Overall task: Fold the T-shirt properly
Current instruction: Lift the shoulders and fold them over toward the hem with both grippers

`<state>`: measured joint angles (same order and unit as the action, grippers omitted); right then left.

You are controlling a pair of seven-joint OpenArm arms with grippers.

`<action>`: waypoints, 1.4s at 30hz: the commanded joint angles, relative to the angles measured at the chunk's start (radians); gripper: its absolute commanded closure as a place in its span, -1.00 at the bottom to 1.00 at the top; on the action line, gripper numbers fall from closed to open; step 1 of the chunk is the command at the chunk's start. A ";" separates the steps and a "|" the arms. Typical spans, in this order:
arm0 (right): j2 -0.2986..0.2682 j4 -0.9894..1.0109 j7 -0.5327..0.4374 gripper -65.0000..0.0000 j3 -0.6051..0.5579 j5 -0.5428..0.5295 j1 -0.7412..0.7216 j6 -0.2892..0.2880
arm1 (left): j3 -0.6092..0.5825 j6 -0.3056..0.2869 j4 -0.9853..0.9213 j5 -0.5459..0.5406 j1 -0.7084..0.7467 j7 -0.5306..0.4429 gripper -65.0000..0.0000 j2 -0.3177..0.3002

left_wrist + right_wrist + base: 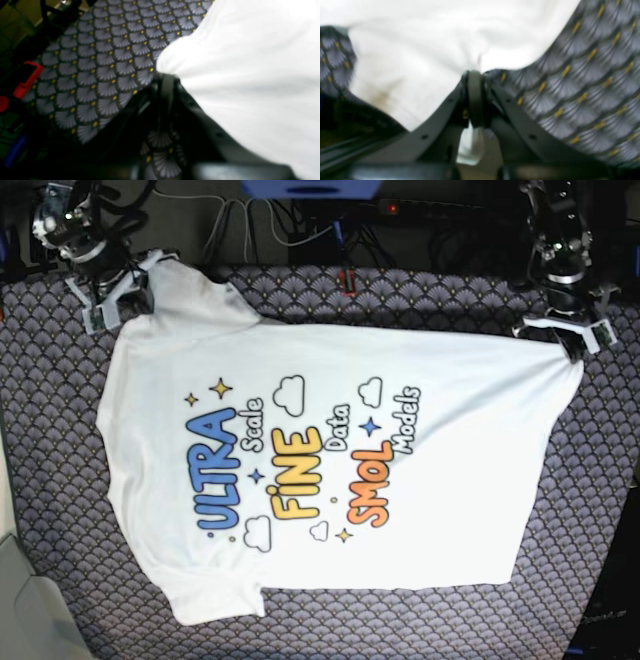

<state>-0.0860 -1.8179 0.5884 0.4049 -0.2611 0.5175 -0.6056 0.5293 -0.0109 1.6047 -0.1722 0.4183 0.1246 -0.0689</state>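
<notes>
Gripping the T-shirt (330, 470), spread print-up across mid-frame, the right gripper (112, 292) pinches its upper-left corner and the left gripper (568, 330) its upper-right; both should lift evenly, keeping that edge taut.

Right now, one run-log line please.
T-shirt: far edge held up, print up | left pincer: shut on far edge | right pincer: shut on far edge

One T-shirt (340, 470) lies on one patterned cloth (60, 510). Two grippers — the right gripper (112, 292) and the left gripper (566, 330). On the print: three big coloured words, four clouds and, as far as I can make out, five or six stars — too small to be sure.
</notes>
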 commanded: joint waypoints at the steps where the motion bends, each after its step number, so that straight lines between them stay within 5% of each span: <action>1: -0.010 -0.026 -0.017 1.00 0.006 -0.010 -0.010 -0.001 | -0.005 0.004 0.021 0.003 -0.003 -0.029 0.98 -0.013; 15: -0.051 -0.036 0.054 1.00 0.006 0.038 -0.179 -0.001 | -0.062 0.004 0.007 0.012 -0.123 -0.023 0.98 -0.029; 22: -0.054 -0.030 0.129 1.00 0.001 0.115 -0.328 -0.001 | -0.062 0.004 -0.030 0.228 -0.293 0.085 0.98 -0.022; 30: -0.126 0.082 0.192 1.00 -0.082 0.115 -0.481 -0.001 | -0.062 0.004 -0.194 0.391 -0.485 0.094 0.98 -0.030; 42: -0.197 0.346 0.187 1.00 -0.159 0.115 -0.713 0.003 | -0.088 0.004 -0.393 0.419 -0.642 0.093 0.98 -0.053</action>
<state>-0.2665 -1.4559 0.7921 0.2409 -0.1455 -0.1753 -0.6064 0.4423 -0.0139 1.1954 0.2436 -0.2005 0.2432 -0.1127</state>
